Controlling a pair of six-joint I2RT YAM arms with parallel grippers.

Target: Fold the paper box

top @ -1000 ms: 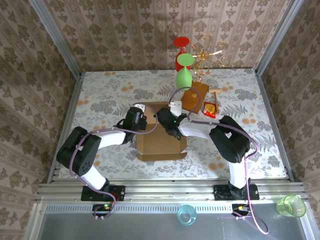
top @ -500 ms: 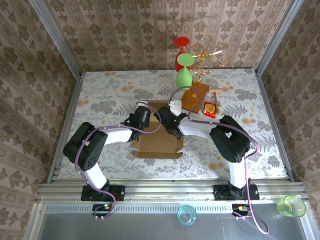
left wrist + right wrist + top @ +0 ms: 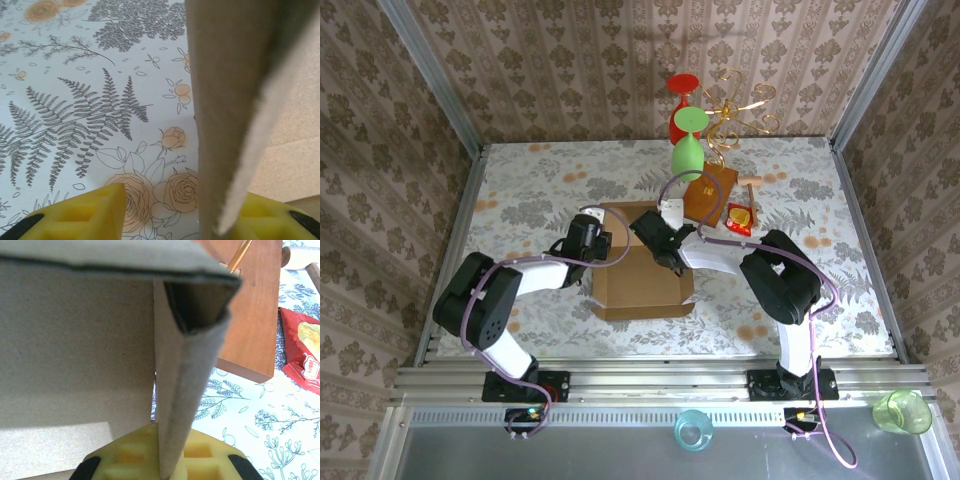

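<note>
I start with the table [image 3: 520,200], covered in a pale floral cloth. The paper box [image 3: 638,290] sits at its middle, just ahead of both arms. It is a shallow open tray of light-brown cardboard with its walls partly raised.

The left arm [image 3: 485,300] reaches in from the near left to the box's left wall. The right arm [image 3: 775,275] bends in from the near right to the far part of the box.

Just beyond the box's far right corner lies a reddish-brown wooden block [image 3: 710,195]. A red snack packet [image 3: 741,217] lies beside it on the right. Behind the block a green glass [image 3: 687,155] stands, and a red glass [image 3: 680,95] stands further back.

On the left wrist camera, the left gripper [image 3: 190,220] straddles an upright cardboard wall. Its jaws are wide. One yellow finger [image 3: 85,215] stands well clear of the wall, with tablecloth showing in the gap, and the other sits close on the inner side.

On the right wrist camera, the right gripper [image 3: 170,462] is pinched narrow on a doubled-over wall of the box, with yellow pads [image 3: 125,455] pressing from both sides.
</note>
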